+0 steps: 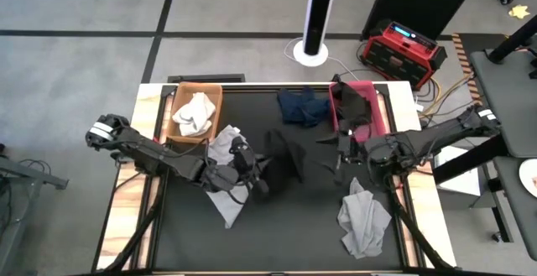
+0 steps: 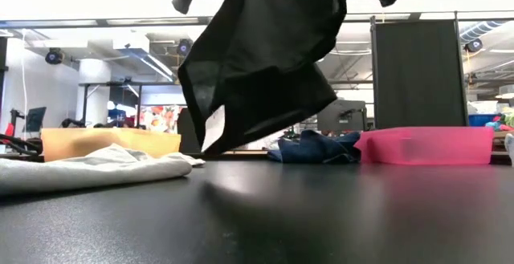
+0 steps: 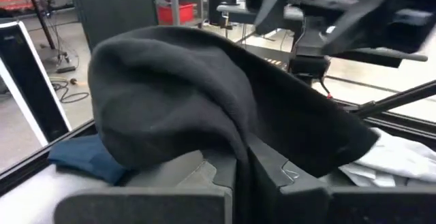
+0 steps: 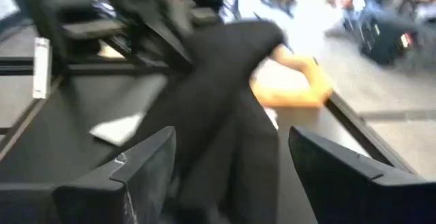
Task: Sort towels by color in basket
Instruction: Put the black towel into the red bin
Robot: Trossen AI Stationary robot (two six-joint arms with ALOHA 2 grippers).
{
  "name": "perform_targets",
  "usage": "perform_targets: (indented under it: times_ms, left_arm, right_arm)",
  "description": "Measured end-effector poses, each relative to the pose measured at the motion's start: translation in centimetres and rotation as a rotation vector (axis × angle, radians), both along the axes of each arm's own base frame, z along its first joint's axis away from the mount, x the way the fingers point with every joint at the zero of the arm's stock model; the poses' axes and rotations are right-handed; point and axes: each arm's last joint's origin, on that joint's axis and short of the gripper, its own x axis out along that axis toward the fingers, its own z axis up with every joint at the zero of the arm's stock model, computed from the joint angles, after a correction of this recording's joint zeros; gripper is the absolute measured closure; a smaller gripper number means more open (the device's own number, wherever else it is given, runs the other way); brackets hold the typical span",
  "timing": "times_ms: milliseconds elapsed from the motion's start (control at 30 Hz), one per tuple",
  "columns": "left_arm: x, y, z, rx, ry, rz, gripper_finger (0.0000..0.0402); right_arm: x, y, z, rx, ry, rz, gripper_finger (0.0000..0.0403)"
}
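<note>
Two baskets sit at the far edge of the black counter [image 1: 294,226]: an orange basket [image 1: 179,100] on the left w/ a white towel [image 1: 195,112] inside, and a pink basket [image 1: 377,100] on the right w/ a black cloth [image 1: 357,104] lying in it. Navy towel [image 1: 302,106] lies bunched on the counter btwn the two baskets, just beside the pink one. Light grey towel [image 1: 225,154] lies spread on the left half, partly under the left arm. Second grey towel [image 1: 363,221] lies crumpled near the front right, apart from the rest.

Black towel [image 1: 287,154] hangs mid-counter, lifted clear of the surface; low view shows it draped in the air. Left hand [image 1: 252,171] is pressed together, pinching the black towel at its edge. Right hand [image 1: 340,152] sits just beside the towel's other side, fingers [image 4: 146,166] spread, cloth hanging just beyond them, not gripped.

Room: grey floor w/ dark lines, white pole on a round base [image 1: 312,54], red box [image 1: 403,49] w/ cables by the far right corner. Low view shows shelving and ceiling lights behind.

Hard to tell: right wrist view is smeared, so the towel's contact w/ the fingers isn't clear. Left hand's fingertips are buried under cloth in its wrist view. Top of the black towel is cut off in the low view.
</note>
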Motion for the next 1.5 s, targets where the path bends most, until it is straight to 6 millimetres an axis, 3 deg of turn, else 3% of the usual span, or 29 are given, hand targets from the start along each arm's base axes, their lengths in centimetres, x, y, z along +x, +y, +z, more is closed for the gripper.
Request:
perform_targets:
  times_ms: [200, 367, 667, 867, 967, 1067, 1300, 1500]
  left_arm:
    - [0.2, 0.6, -0.1, -0.026, -0.013, 0.032, 0.0402]
    - [0.3, 0.7, -0.1, -0.029, -0.019, 0.042, 0.0402]
    - [0.6, 0.3, 0.6, -0.028, -0.063, -0.083, 0.0402]
    - [0.8, 0.0, 1.5, 0.001, -0.124, -0.186, 0.0401]
    - [0.8, 0.0, 1.5, 0.011, -0.124, -0.192, 0.0401]
    - [0.8, 0.0, 1.5, 0.011, -0.123, -0.192, 0.0401]
    - [0.8, 0.1, 1.5, 0.021, -0.114, -0.144, 0.0392]
    - [0.2, 0.4, 0.8, 0.075, 0.015, -0.115, 0.0318]
  right_arm:
    - [1.9, 1.8, -0.8, -0.184, -0.025, 0.100, 0.0137]
    - [4.2, 2.3, -1.6, -0.292, -0.001, 0.087, 0.0122]
    - [8.3, 0.9, -3.4, -0.391, 0.151, -0.045, 0.0080]
    - [9.8, 0.1, -4.8, -0.341, 0.236, -0.028, 0.0083]
    - [10.3, 0.5, -5.0, -0.329, 0.232, 0.045, 0.0115]
    - [10.4, 0.7, -4.9, -0.341, 0.227, 0.065, 0.0171]
    - [10.1, 0.8, -4.6, -0.360, 0.224, 0.088, 0.0373]
    - [9.4, 0.8, -4.0, -0.313, 0.229, 0.091, 0.0392]
